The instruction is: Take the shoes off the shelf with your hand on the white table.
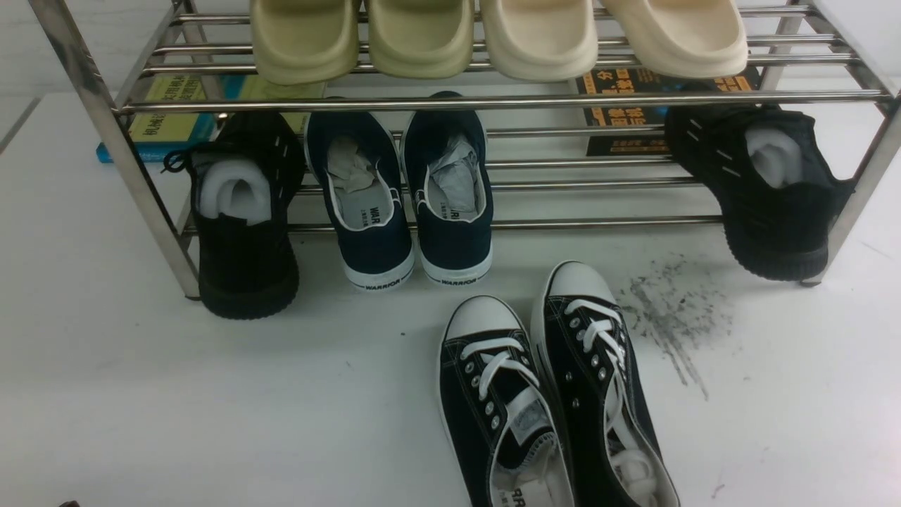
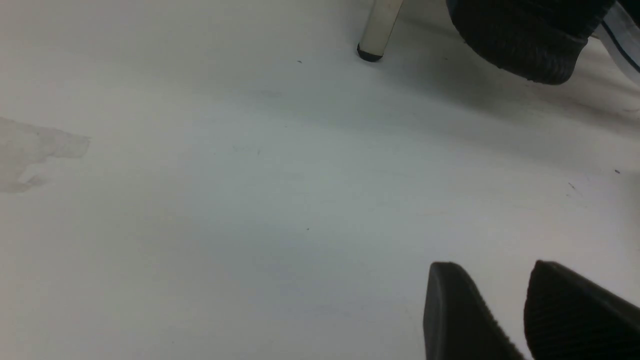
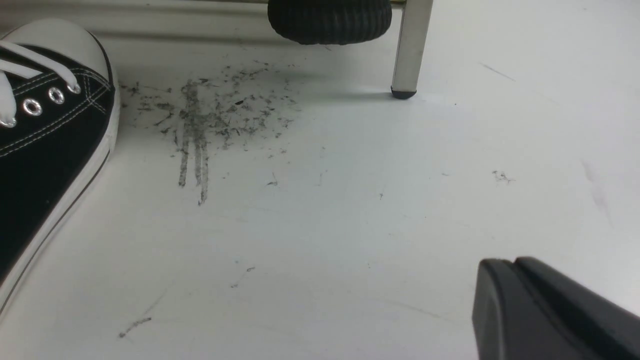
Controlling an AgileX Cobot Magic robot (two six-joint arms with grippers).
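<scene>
A pair of black canvas sneakers [image 1: 556, 401] with white laces and white toe caps lay side by side on the white table [image 1: 176, 408], toes pointing toward twelve o'clock in the front view. They sat off the shelf [image 1: 493, 102], just in front of its lower tier, at about five o'clock from the picture's middle. Their heels ran off the bottom edge of that view.

The shelf was a two-tier rack of shiny metal tubes. On its upper tier rested four cream slippers [image 1: 493, 35] in a row. On the lower tier, at nine o'clock, one all-black shoe [image 1: 243, 225] hung heel-out over the front rail. Beside it sat a navy pair [image 1: 405, 204] marked "WARRIOR" on the soles. A second all-black shoe [image 1: 764, 193] sat at the three o'clock end. Books [image 1: 169, 123] lay flat on the table behind the rack.

A patch of dark grey scuff marks [image 1: 669, 317] stained the table between the sneakers and the right-hand black shoe.

Neither arm showed in the front view. In the left wrist view, the left gripper [image 2: 492, 272] hovered low over bare table, its two black fingers apart with a clear gap between them and nothing held. A rack leg [image 2: 377, 30] and a black sole stood well beyond it. In the right wrist view, the right gripper [image 3: 515, 265] had its fingers pressed together, clenched on nothing, near the scuff marks and apart from the sneaker toe.
</scene>
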